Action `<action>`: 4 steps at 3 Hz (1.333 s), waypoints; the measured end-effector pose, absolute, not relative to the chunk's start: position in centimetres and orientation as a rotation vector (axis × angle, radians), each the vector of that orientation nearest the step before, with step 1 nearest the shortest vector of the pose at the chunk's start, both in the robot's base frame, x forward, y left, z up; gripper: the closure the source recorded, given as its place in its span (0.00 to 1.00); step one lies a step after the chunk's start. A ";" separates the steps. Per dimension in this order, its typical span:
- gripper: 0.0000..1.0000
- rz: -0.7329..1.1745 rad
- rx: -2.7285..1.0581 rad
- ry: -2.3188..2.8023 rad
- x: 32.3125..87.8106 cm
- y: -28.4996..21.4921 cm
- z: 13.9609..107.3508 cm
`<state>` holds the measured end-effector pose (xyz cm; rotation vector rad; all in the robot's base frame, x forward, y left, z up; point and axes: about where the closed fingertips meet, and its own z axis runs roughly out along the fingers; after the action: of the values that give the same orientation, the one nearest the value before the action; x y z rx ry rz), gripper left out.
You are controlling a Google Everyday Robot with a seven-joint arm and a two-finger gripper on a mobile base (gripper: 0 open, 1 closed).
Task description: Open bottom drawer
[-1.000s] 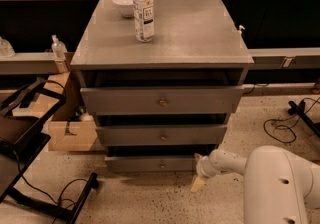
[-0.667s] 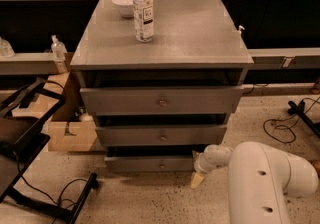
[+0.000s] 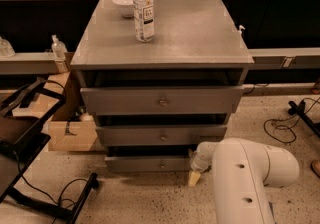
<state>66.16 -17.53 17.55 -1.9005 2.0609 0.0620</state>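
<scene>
Claw (image 3: 194,176) by bottom drawer's (image 3: 150,164) right end, indistinct; arm (image 3: 252,173) cropped below.

We record a single view. It looks from high in front of the grey cabinet (image 3: 190,33) and tilts downward, so that we see the cabinet's top and all three drawer fronts, down to the bottom drawer (image 3: 145,164). The robot's arm (image 3: 250,178) fills the lower right foreground, close to the lens. Its end effector (image 3: 194,177) sits low by the bottom drawer's right end.
</scene>
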 end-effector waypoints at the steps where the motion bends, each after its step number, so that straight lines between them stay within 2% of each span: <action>1: 0.17 0.058 -1.914 2.057 66.1 -17.3 16.7; 2: 0.48 0.035 -1.924 2.069 65.7 -17.0 16.4; 3: 0.71 -0.017 -1.926 2.063 65.2 -16.5 18.1; 4: 0.99 -0.023 -1.928 2.061 65.2 -16.4 18.6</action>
<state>65.15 -16.43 18.64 -1.9282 2.0610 -0.0226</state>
